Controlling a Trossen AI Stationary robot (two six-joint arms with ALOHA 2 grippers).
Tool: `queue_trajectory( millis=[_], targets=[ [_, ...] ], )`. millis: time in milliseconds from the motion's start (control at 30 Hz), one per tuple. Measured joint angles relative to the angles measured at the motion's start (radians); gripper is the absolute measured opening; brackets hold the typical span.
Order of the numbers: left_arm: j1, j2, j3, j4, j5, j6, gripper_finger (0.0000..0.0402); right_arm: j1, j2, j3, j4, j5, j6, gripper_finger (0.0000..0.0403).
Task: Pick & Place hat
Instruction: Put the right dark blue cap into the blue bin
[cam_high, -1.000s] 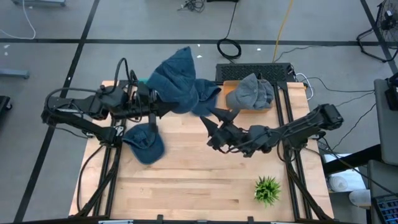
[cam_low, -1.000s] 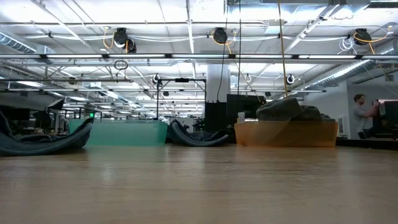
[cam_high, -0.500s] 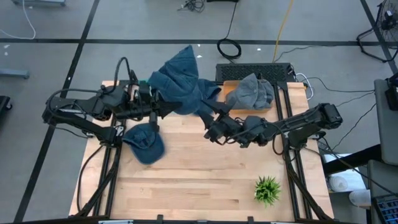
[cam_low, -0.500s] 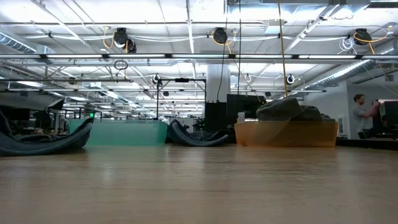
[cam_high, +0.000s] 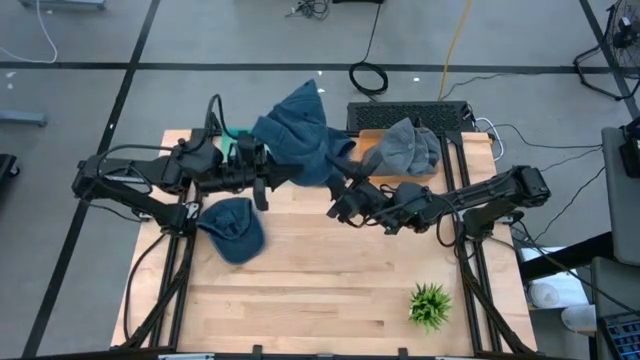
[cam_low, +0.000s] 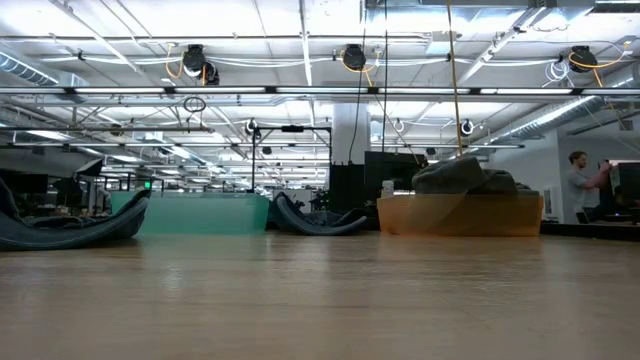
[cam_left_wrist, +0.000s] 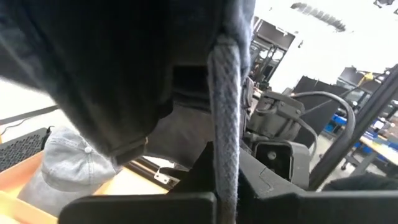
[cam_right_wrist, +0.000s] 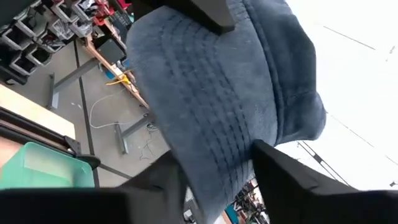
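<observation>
Aloft, a blue hat (cam_high: 298, 140) held up by the left claw: left claw (cam_high: 262, 172) clamped on its thin back edge, right claw (cam_high: 340, 182) closing on the brim, above the table (cam_high: 300, 290). Behind right claw, grey hat (cam_high: 405, 148) in orange bin (cam_low: 460, 214).

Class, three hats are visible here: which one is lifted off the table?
The big blue hat, held up by the left gripper, the right gripper about to close on it; the others rest on wood or in the orange bin.

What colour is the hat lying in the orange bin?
The hat is grey, seen best in the high view.
</observation>
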Motion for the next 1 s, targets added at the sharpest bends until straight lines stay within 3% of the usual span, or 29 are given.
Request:
queue_trajectory(
  millis=[200,433,733,1000],
  targets=[
    [0.011,0.005,0.0,-0.001,0.002,-0.055,0.0055,0.024,-0.002,0.001,-0.006,0.068,-0.063,0.0015],
    [0.011,0.004,-0.001,-0.071,0.04,-0.002,0.0126,0.037,-0.012,0.001,0.004,0.136,-0.11,0.0003],
    [0.01,-0.001,-0.002,-0.242,0.094,0.199,0.022,0.04,-0.056,0.001,0.06,0.249,-0.202,0.0001],
    [0.011,-0.001,-0.002,-0.324,0.068,0.344,0.0257,0.065,-0.086,0.001,0.157,0.332,-0.332,0.0001]
  ],
)
